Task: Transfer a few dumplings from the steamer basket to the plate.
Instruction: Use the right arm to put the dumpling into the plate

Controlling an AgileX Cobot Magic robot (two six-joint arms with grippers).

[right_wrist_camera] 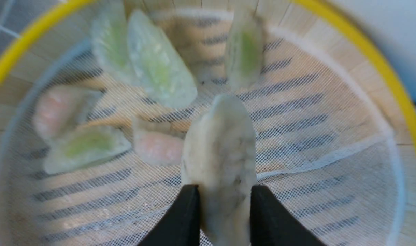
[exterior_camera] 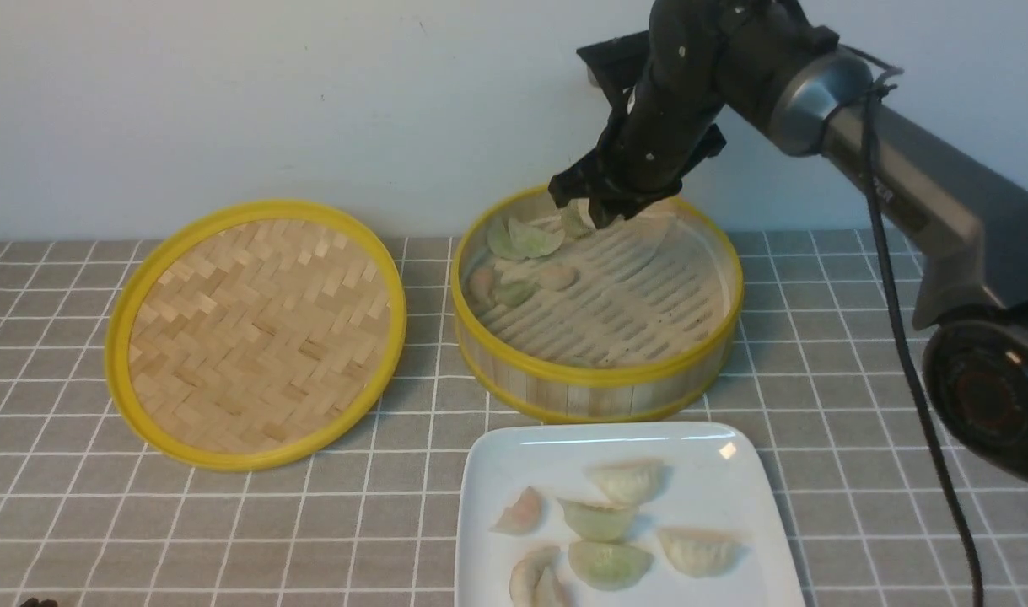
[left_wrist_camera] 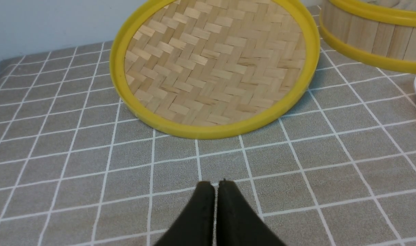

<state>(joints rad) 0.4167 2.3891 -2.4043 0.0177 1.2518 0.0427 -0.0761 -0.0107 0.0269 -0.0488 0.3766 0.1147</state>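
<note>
Covering whole scene: grey checked counter. Woven lid leans against wall at left, just beside steamer basket, small gap between. White plate sits on near side of basket, close to its wall. Right hand reaches down inside basket's far rim, clamped on pale dumpling. Left hand over counter near lid, fingers pressed together, empty. Several dumplings lie in basket's left part; more dumplings on plate.
</note>
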